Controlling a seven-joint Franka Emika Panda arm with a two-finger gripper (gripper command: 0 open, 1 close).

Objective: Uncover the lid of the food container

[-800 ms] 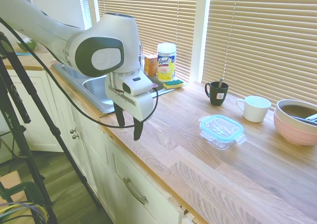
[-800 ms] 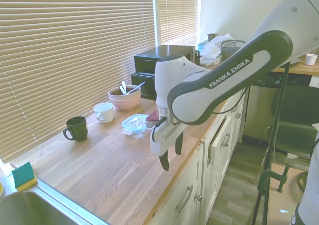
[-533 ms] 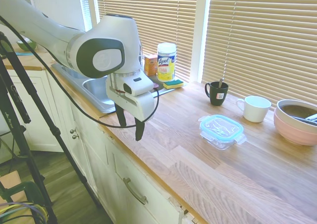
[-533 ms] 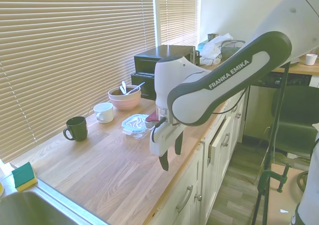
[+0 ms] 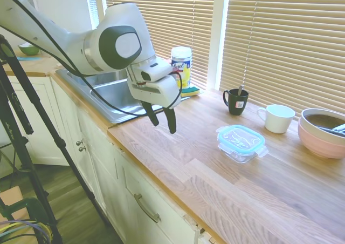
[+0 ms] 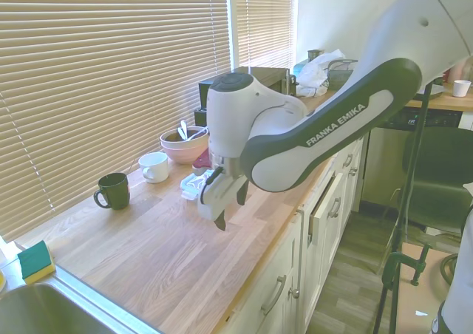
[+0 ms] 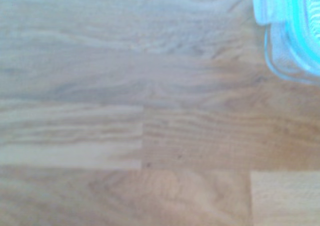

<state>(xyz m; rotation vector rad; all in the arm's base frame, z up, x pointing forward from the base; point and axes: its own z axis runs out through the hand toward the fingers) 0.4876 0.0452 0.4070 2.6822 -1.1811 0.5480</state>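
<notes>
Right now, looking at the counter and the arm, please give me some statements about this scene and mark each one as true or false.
1. The lid sits on the food container. True.
2. The gripper is shut on the lid. False: it hangs open and empty above the bare counter, apart from the container.
3. The dark mug stands nearer to the sink than the white cup does. True.
4. The pink bowl is empty. False: a utensil rests in it.
5. The yellow wipes canister lies tipped over. False: it stands upright by the window.
</notes>
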